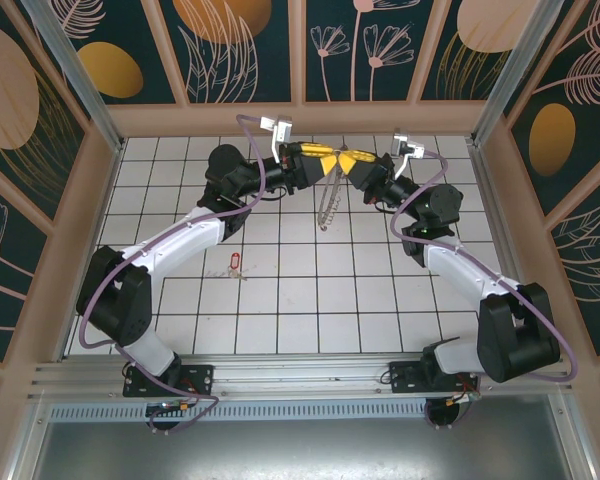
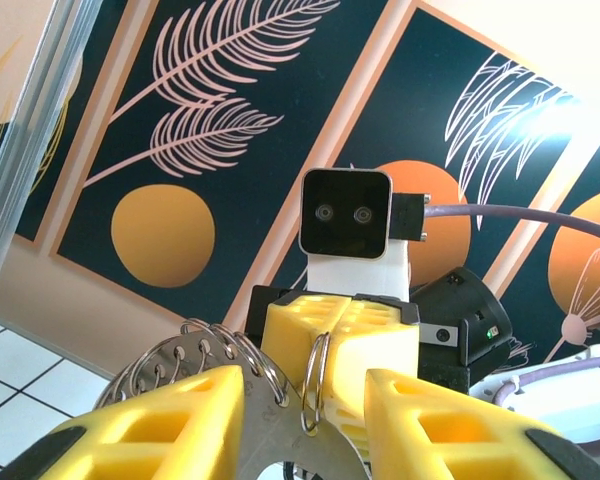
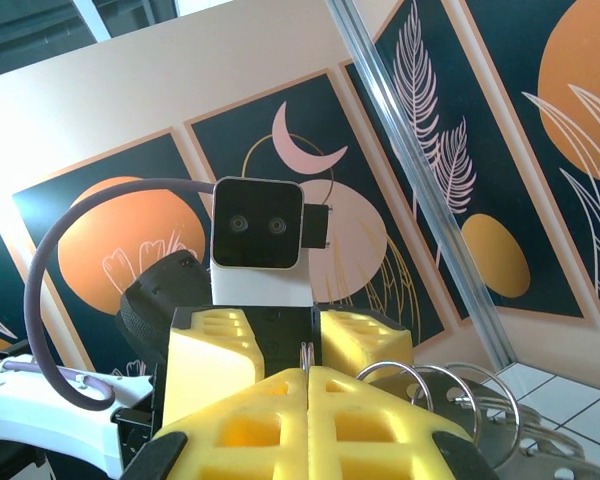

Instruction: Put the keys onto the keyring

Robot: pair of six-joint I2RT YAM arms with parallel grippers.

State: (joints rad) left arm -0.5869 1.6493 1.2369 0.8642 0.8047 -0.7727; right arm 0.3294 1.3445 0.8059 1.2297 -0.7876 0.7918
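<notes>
Right pincer [image 3: 308, 385] clenched on keyring [image 2: 165, 365], left pincer [image 2: 302, 400] unclear, by far wall [image 1: 300, 118]; key [image 1: 234, 263] on open tiles [image 1: 300, 290]

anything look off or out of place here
The key with the red head lies alone on the white tiles, far from the keyring that the right gripper holds up at the back. Nothing looks spilled or damaged.
</notes>
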